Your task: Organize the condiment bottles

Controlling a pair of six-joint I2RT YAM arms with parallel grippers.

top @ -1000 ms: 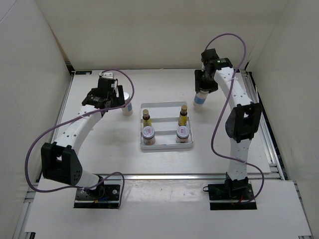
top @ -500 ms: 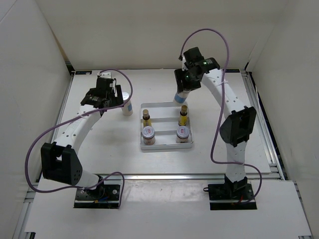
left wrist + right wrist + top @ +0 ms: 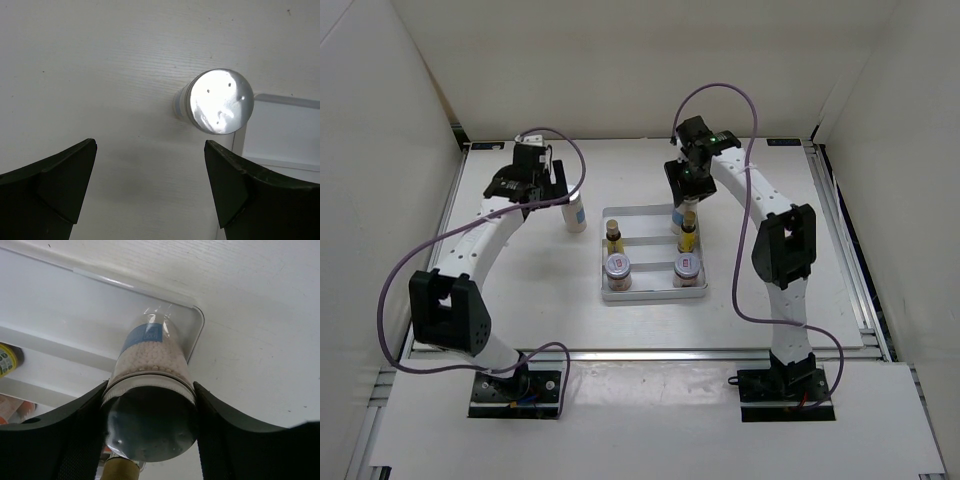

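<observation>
Right pincer [image 3: 681, 200], from above, pinches a tall white bottle [image 3: 677, 213] over the tray's [image 3: 650, 225] far right corner; two yellow bottles [image 3: 613, 238] and two short jars [image 3: 618, 267] stand inside. Left wrist view: the left pincer [image 3: 149, 150] is spread above the second white bottle [image 3: 220, 101], upright on the desk [image 3: 100, 60] beside the tray. Right wrist view: jaws press the first bottle's sides above the tray corner.

The right gripper [image 3: 149, 427] has both fingers pressed against a silver-capped bottle [image 3: 150, 360] with a blue label and white granules, its base at a rounded corner of the white tray [image 3: 60, 295], a yellow bottle [image 3: 6, 359] partly visible beyond.
</observation>
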